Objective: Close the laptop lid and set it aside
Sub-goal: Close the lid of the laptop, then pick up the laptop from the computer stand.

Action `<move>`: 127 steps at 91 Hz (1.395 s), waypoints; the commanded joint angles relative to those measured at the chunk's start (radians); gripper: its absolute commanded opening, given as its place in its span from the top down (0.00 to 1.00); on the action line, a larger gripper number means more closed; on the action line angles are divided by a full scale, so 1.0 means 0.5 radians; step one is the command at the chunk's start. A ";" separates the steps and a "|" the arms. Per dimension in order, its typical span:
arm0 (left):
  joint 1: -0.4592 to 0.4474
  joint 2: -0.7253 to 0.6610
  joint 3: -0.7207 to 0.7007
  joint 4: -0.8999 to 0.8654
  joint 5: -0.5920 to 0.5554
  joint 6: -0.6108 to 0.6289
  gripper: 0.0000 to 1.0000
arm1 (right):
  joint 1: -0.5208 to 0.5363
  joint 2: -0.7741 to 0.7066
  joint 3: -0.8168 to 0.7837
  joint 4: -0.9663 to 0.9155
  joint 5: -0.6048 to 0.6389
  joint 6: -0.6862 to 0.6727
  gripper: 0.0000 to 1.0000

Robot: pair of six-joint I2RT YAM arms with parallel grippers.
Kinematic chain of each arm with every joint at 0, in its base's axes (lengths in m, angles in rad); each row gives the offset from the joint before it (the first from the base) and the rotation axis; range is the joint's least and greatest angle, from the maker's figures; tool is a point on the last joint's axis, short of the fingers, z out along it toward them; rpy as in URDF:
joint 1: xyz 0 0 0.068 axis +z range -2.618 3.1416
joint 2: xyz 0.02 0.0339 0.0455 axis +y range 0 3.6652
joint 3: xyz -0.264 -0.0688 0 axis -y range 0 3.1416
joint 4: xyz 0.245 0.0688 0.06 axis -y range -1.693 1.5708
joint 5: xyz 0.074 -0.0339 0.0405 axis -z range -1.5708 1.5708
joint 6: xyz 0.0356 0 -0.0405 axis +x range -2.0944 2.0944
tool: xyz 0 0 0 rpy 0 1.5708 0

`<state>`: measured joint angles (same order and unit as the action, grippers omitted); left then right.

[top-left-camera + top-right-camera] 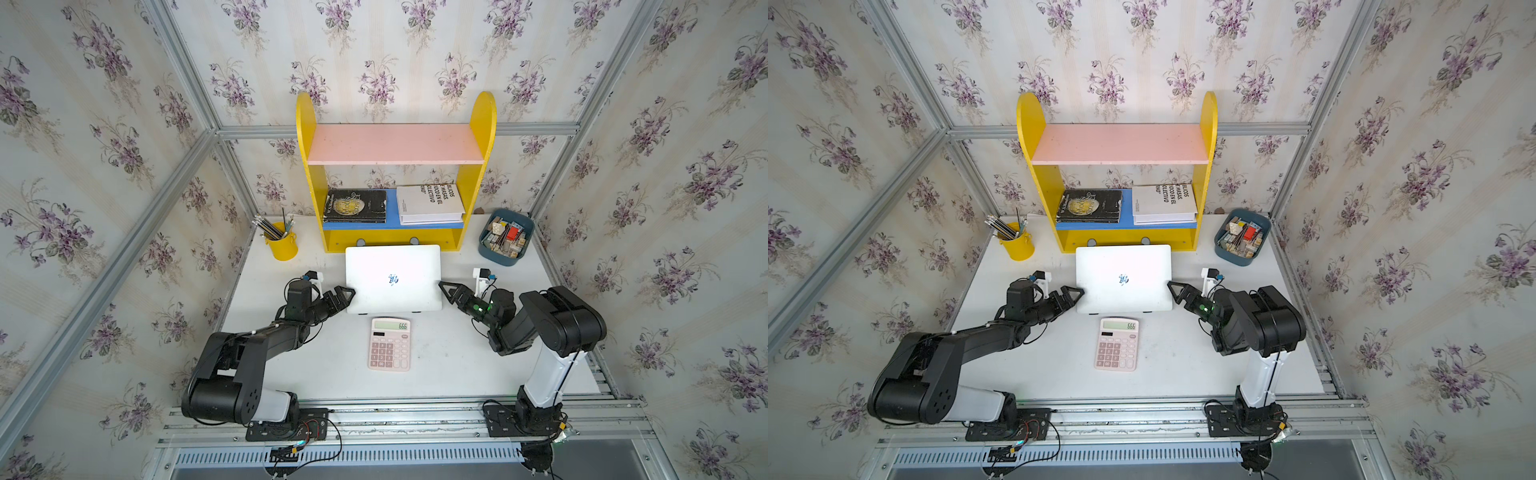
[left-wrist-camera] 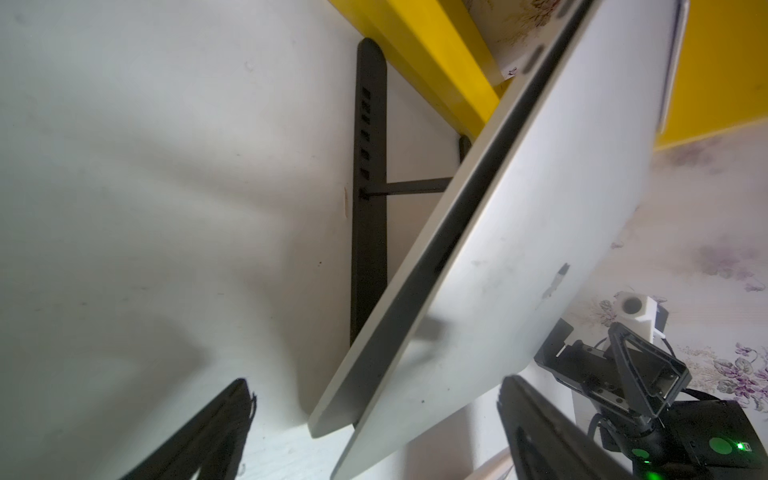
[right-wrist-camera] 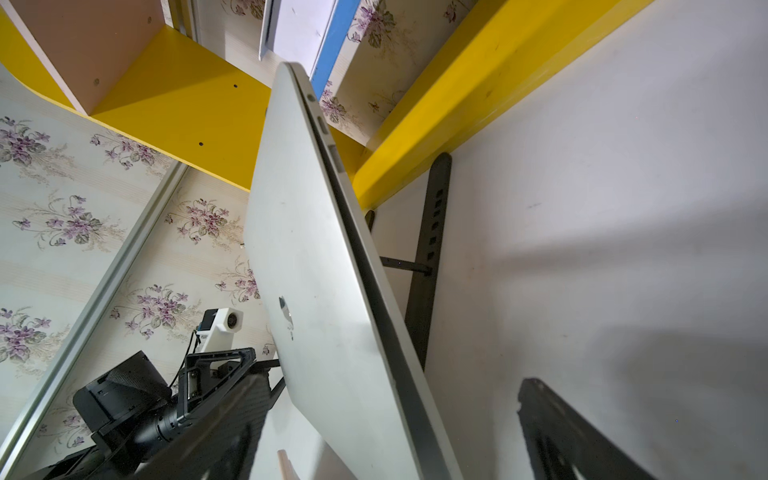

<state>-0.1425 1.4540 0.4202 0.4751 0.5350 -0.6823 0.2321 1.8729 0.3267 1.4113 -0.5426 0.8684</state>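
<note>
The laptop (image 1: 393, 279) is lying closed, its laptop lid (image 1: 1123, 277) facing up with the logo centred, tilted on a black folding stand (image 2: 368, 199) in front of the yellow shelf (image 1: 392, 241). The left gripper (image 1: 345, 293) is standing wide open at the laptop's left edge, one finger (image 2: 552, 436) above the lid and one below. The right gripper (image 1: 445, 291) is likewise gaping wide at the opposite edge, straddling it. A pink calculator (image 1: 389, 344) is sitting between the two arms, nearer their bases than the laptop.
</note>
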 commanded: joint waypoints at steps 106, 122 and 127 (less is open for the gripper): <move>0.003 0.410 0.028 0.609 0.377 -0.205 0.34 | 0.051 0.353 0.137 0.529 -0.347 0.409 0.24; 0.003 0.448 0.028 0.667 0.407 -0.227 0.36 | 0.067 0.397 0.156 0.557 -0.354 0.432 0.25; 0.003 0.461 0.028 0.683 0.415 -0.234 0.36 | 0.078 0.416 0.162 0.561 -0.354 0.434 0.25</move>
<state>-0.1402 1.6749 0.4313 0.7517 0.7010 -0.7864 0.2596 2.0663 0.4015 1.6054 -0.6922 1.0721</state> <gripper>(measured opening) 0.639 0.750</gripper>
